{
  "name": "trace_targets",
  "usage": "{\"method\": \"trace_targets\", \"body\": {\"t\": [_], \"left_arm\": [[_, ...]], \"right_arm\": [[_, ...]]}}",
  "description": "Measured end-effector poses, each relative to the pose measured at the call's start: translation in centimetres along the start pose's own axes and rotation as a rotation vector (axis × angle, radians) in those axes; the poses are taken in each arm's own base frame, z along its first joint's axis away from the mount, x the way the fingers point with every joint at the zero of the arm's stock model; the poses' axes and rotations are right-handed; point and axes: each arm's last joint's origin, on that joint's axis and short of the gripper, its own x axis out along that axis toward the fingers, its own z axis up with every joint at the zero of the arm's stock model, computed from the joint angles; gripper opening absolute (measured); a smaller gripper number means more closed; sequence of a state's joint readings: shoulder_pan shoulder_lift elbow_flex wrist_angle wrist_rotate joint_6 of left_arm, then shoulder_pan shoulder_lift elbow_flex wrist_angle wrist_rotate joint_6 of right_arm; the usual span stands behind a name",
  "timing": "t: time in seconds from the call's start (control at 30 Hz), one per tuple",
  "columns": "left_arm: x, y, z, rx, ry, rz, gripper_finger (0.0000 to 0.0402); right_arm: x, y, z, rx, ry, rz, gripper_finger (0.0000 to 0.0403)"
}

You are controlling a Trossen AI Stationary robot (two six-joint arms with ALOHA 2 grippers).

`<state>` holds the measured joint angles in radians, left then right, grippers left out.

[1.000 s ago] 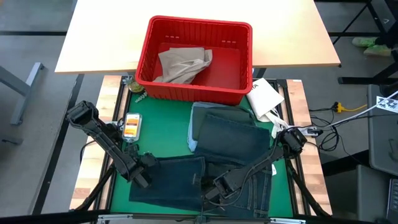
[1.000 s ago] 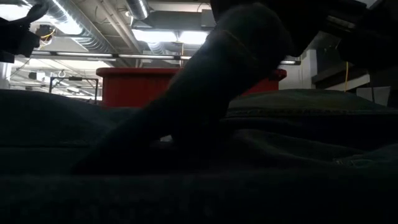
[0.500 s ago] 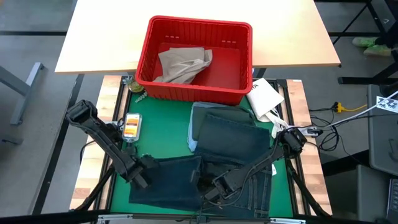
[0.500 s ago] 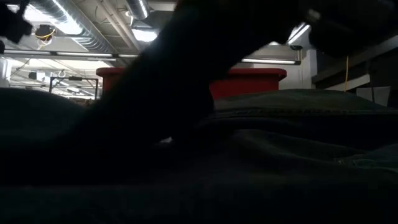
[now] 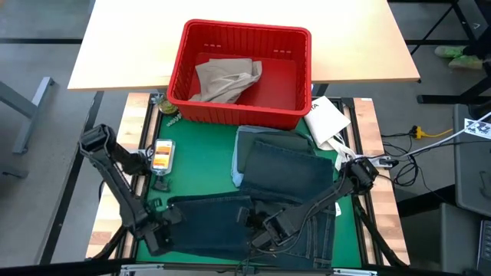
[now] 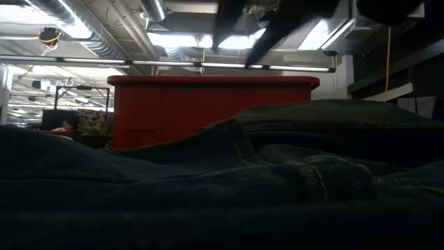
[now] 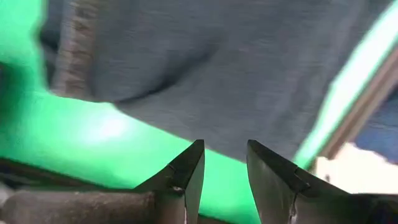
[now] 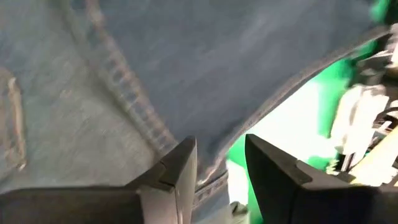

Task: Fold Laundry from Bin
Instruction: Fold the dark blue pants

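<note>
Left end effector hovered part-open, empty, at near-left table corner. Right end effector part-open, empty, above denim jeans. Jeans lay between them, long axis along near edge. Khaki trousers remained in red bin.

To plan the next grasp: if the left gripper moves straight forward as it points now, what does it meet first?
Probably the jeans: the open left gripper points over a strip of green mat at the denim edge, though depth is unclear.

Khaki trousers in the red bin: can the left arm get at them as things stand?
Probably yes. The trousers lie uncovered in the open-topped bin, and the left tool is open and empty by the jeans. Nothing tall stands between, though it must rise over the bin's front wall.
</note>
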<state>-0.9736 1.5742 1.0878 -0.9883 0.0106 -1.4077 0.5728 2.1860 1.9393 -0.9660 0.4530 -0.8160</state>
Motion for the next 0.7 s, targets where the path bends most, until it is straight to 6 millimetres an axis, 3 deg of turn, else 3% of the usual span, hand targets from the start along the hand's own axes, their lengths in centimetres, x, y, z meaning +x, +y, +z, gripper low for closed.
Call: {"method": "trace_targets", "body": {"t": [0.2,0.43,0.7], "left_arm": [[-0.1,-1.6,-1.7,-0.095,-0.136,-0.138,0.0114],[-0.2,-2.1,-3.6,-0.186,-0.199,-0.192,0.0114],[0.5,-2.3,-5.1,-0.206,-0.194,-0.184,0.0114]], "right_arm": [[1.5,-4.8,-0.9,0.254,-0.233,-0.15,0.0137],[5.3,-10.5,-4.2,0.577,-0.52,-0.279,0.0137],[11.2,-11.5,-6.0,0.718,-0.667,-0.229,0.0137]]}}
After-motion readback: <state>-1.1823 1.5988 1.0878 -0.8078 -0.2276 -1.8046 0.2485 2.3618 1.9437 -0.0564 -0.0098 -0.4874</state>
